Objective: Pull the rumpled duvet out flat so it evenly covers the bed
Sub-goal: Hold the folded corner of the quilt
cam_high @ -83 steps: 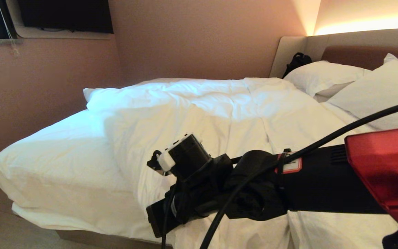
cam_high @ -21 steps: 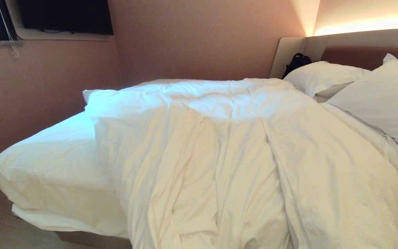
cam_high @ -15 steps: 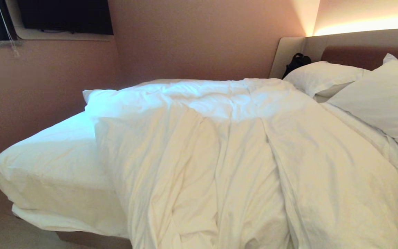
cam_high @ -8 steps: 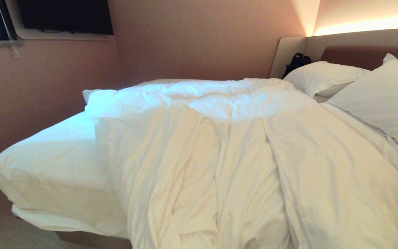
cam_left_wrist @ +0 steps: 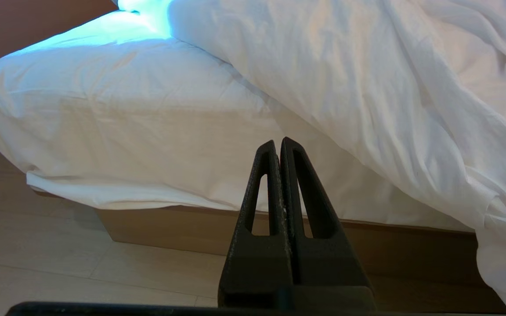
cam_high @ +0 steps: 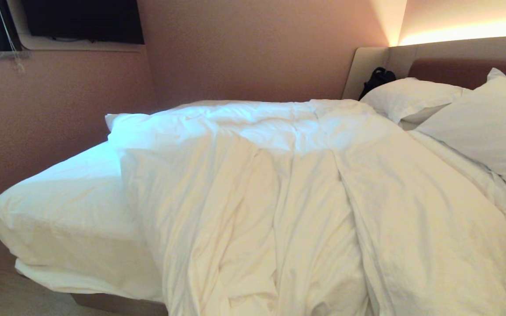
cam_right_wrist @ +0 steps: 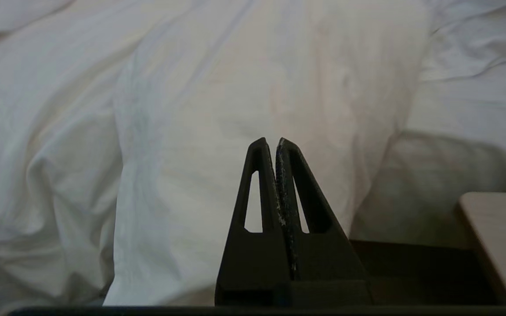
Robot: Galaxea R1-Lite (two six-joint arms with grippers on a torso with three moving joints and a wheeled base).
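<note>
The duvet (cam_high: 305, 197) fills the centre and lower right of the head view, bunched into long lengthwise folds that run from mid-frame to the bottom edge, where it spills over the near side of the bed (cam_high: 117, 303). It reaches up to the pillows (cam_high: 477, 118) at upper right. At left, a broad strip of sheeted mattress (cam_high: 64, 193) at the foot end lies uncovered, so the coverage is uneven.

Both arms are out of the head view. The left end effector (cam_left_wrist: 279, 147) appears in the left wrist view, fingers pressed together and holding nothing, low beside the bed, pointed at the mattress side above the tan base (cam_left_wrist: 169, 228) and floor (cam_left_wrist: 37, 263), with the duvet's hanging edge to the frame's right. The right end effector (cam_right_wrist: 276, 147) is likewise clenched and empty in the right wrist view, facing the draped duvet, not touching it; a pale wooden surface (cam_right_wrist: 494, 237) sits at lower right of that frame.

Step in hand, as judged: between pulls, with neither end effector engaged and the foot end yet to be covered. The next move probably calls for releasing one end effector, pinching the duvet's edge nearest the bare mattress, and drawing it toward the frame's left while the folds are spread flat. The overhang on the near side may also need evening.

No brand, label or readable writing is visible.
</note>
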